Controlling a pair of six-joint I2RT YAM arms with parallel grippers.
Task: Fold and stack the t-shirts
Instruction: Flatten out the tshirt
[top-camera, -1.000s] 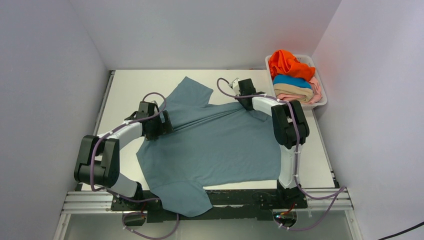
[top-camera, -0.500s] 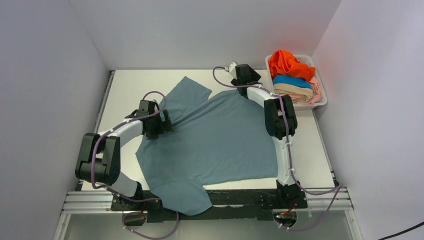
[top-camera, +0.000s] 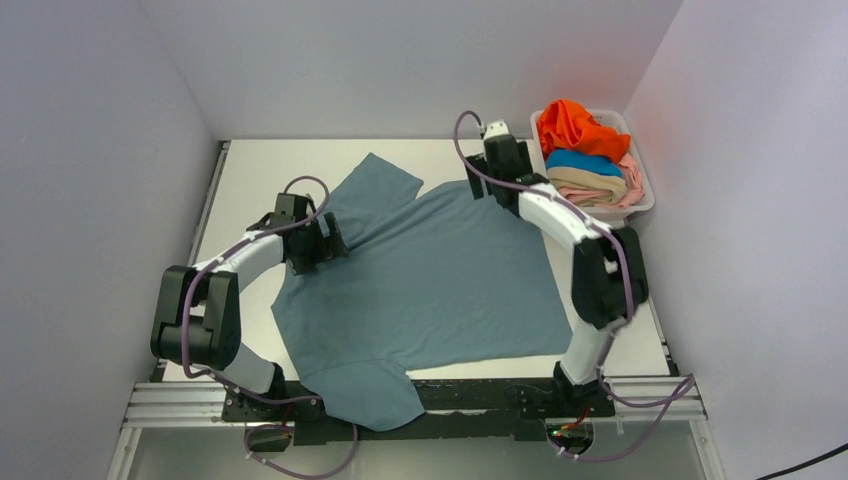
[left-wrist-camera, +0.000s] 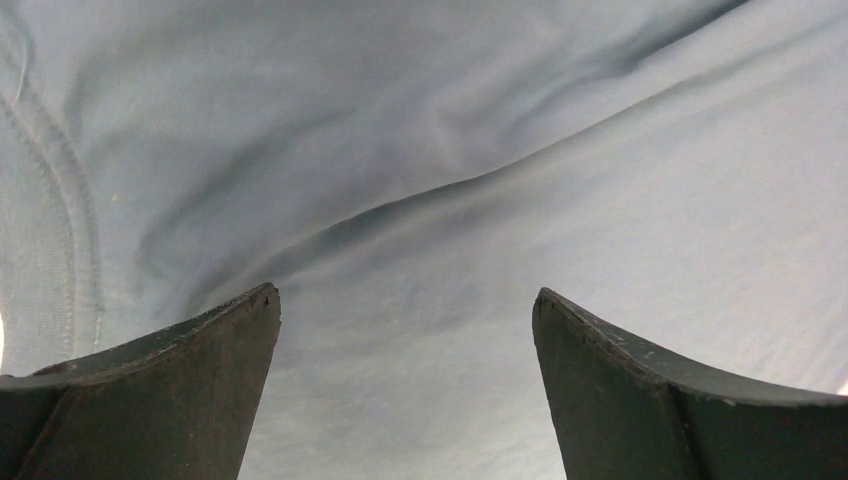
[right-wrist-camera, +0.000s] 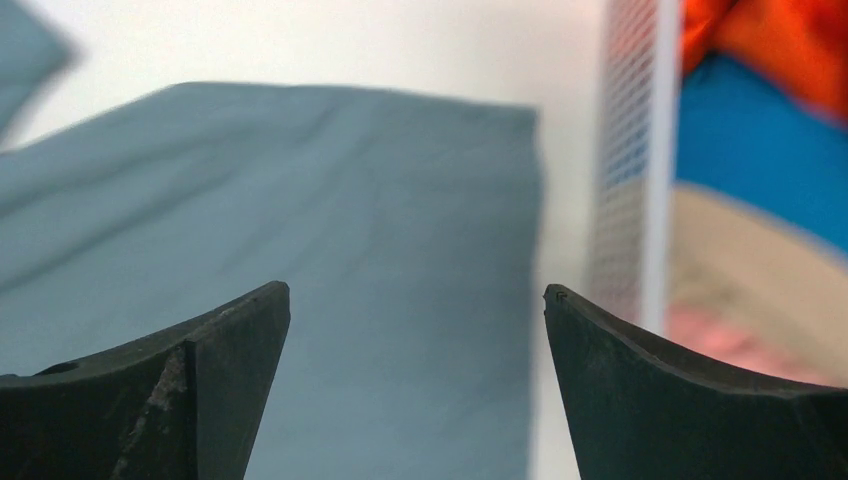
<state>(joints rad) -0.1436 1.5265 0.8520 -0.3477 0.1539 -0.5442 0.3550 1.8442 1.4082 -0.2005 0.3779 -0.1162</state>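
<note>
The dusty grey-blue t-shirt (top-camera: 430, 290) lies spread flat over the table, one sleeve at the back left and one hanging over the near edge. My left gripper (top-camera: 330, 243) hovers open above its left shoulder, bare cloth (left-wrist-camera: 450, 130) between the fingers (left-wrist-camera: 405, 293). At the shirt's far right corner (right-wrist-camera: 300, 180) my right gripper (top-camera: 478, 188) stands open and holds nothing (right-wrist-camera: 416, 290). The orange (top-camera: 575, 125), bright blue (top-camera: 585, 160), tan (top-camera: 590, 182) and pale pink (top-camera: 632, 190) t-shirts are piled in the basket.
The white plastic basket (top-camera: 645, 200) stands at the back right corner, its mesh wall (right-wrist-camera: 630, 200) just right of my right gripper. White walls close off the back and both sides. A metal rail (top-camera: 470, 395) runs along the near edge.
My right gripper has opened, let go of the grey-blue shirt's far right corner, and risen above the table. The shirt's fold has flattened. The left arm has barely shifted.
</note>
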